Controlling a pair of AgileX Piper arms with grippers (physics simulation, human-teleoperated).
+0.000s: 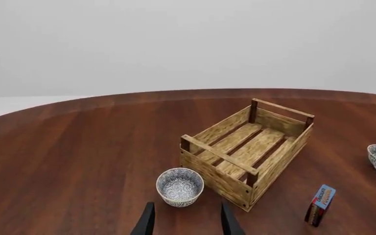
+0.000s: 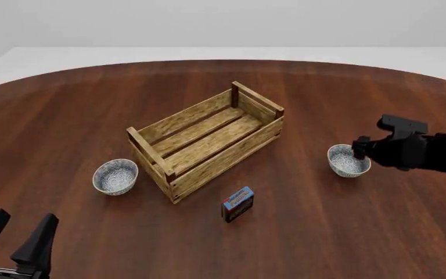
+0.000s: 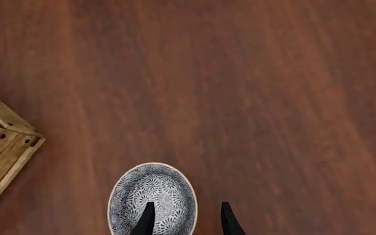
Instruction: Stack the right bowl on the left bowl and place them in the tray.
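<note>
Nothing of the job is finished yet, as I judge it: the two small round ceramic bowls with the blue-grey floral pattern sit well apart on the dark reddish wooden bench [image 2: 301, 232], one on each side of the large light-wood slatted tray [image 2: 204, 139], and the tray holds nothing. The left bowl [image 2: 115, 176] rests just beside the tray's near left corner, untouched. The right bowl [image 2: 348, 160] stands to the right of the tray, and that is where I am working. My right hand [image 3: 184, 220] hangs over it, fingers apart, one finger above the inside of the bowl and the other outside its right rim, not yet down around the wall or clamped. My left hand [image 2: 18, 235] waits low at the near left edge, fingers apart and holding nothing, pointing toward the left bowl. A small blue-and-red box [image 2: 238, 204] stands near the tray's front. Grasping, stacking and moving both into the tray all remain.
</note>
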